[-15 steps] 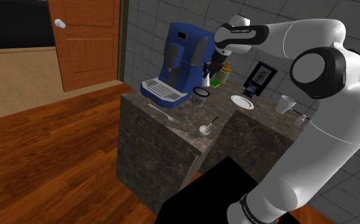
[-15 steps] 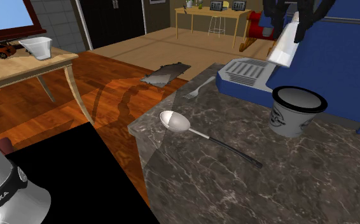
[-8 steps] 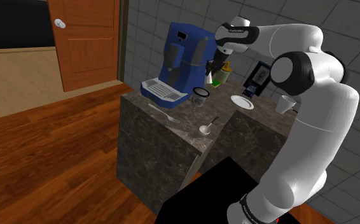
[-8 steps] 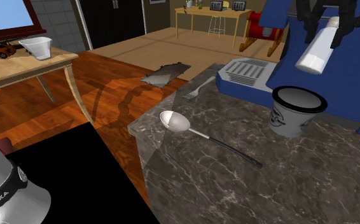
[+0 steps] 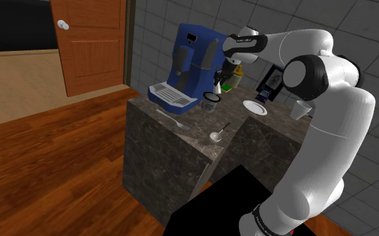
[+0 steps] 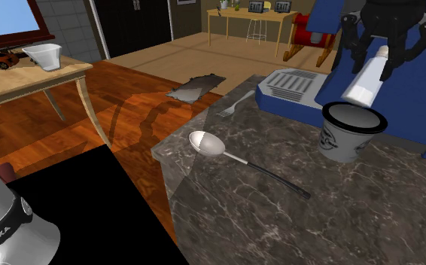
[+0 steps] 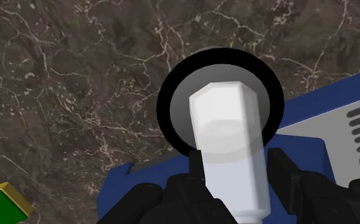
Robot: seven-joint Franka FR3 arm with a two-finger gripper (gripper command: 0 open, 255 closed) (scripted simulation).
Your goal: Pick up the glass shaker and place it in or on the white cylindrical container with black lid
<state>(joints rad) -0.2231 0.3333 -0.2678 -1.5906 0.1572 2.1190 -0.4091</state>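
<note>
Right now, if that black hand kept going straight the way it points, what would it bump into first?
The white shaker in the hand leads, and should enter the black-rimmed grey container directly beneath; the wrist view shows them lined up, though the gap is unclear.

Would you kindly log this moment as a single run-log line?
phase: placing | gripper: shut on shaker | shaker: tilted, over container opening | released: no
</note>
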